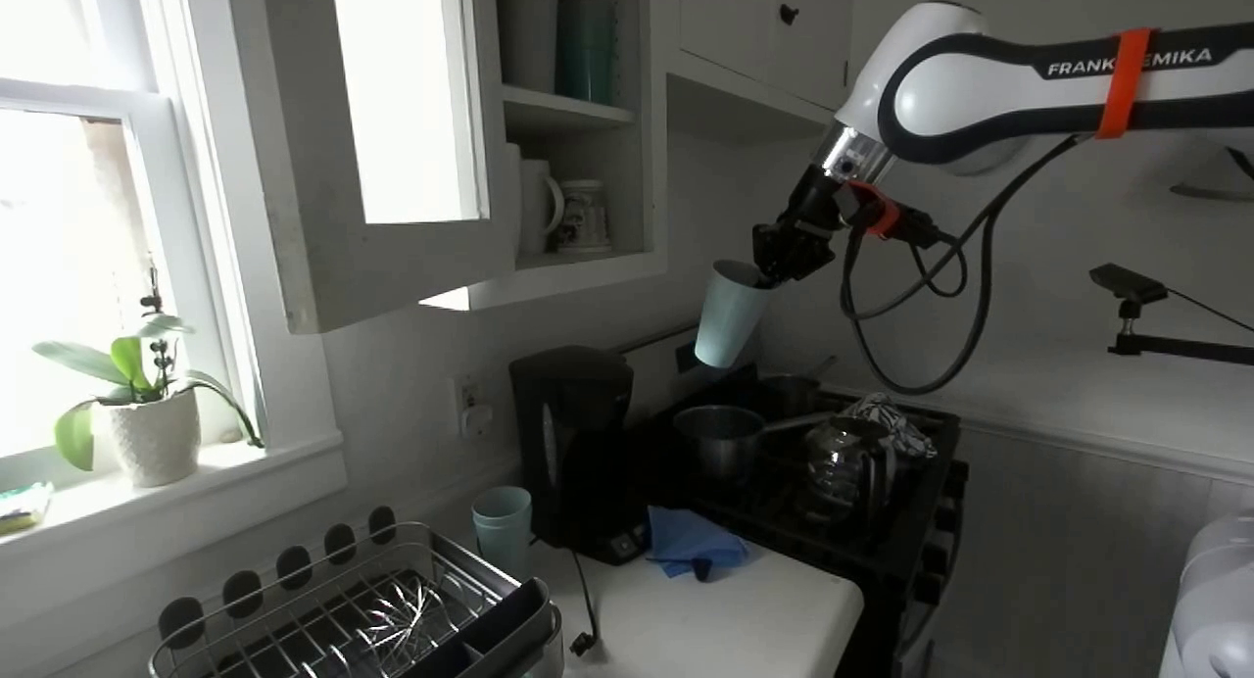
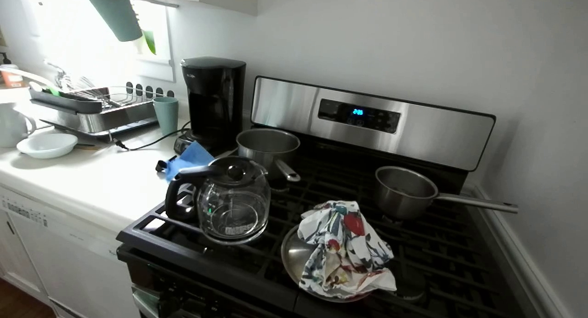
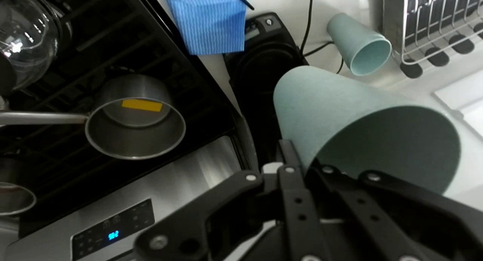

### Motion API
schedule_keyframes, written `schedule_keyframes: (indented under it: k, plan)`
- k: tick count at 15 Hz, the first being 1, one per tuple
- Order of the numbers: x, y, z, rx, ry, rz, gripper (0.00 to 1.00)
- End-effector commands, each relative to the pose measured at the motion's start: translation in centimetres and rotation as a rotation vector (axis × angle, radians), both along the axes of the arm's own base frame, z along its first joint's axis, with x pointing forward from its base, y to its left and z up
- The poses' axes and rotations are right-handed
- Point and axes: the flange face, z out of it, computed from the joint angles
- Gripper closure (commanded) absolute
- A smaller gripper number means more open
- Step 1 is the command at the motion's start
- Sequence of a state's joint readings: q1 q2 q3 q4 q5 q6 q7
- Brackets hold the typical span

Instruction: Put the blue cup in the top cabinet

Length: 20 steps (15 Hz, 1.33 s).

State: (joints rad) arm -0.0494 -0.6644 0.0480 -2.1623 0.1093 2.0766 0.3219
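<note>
The blue cup (image 1: 730, 317) hangs in the air, tilted, mouth up toward my gripper (image 1: 772, 266). My gripper is shut on its rim, one finger inside and one outside, as the wrist view shows at the gripper (image 3: 305, 159) and blue cup (image 3: 320, 102). In an exterior view only the lower part of the blue cup (image 2: 117, 15) shows at the top edge. The top cabinet (image 1: 658, 169) is left of the cup, its door (image 1: 392, 276) swung open. Its upper shelf holds teal glasses (image 1: 586, 51); its lower shelf holds white mugs (image 1: 534, 206).
A similar cup (image 1: 503, 531) stands on the counter by the coffee maker (image 1: 568, 443) and dish rack (image 1: 421, 560). Below the held cup is the stove with pots (image 2: 268, 143) and a glass carafe (image 2: 234, 203). A smaller cabinet (image 1: 745, 22) with dark knobs is beside the arm.
</note>
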Motion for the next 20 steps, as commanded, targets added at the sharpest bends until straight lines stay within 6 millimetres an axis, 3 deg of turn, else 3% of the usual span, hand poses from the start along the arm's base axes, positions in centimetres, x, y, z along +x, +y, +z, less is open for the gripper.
schedule_keyframes:
  k: [1, 7, 11, 13, 20]
  plan:
    - [2.0, -0.1, 4.8, 0.071, -0.029, -0.033, 0.98]
    - [4.6, 1.1, 10.1, 0.117, -0.109, -0.021, 0.98]
    - [6.1, 2.2, 12.6, 0.121, -0.155, 0.009, 0.98]
    - [6.8, 2.6, 13.4, 0.124, -0.173, 0.023, 0.98]
    - [9.9, 3.5, 13.4, 0.150, -0.228, 0.025, 0.98]
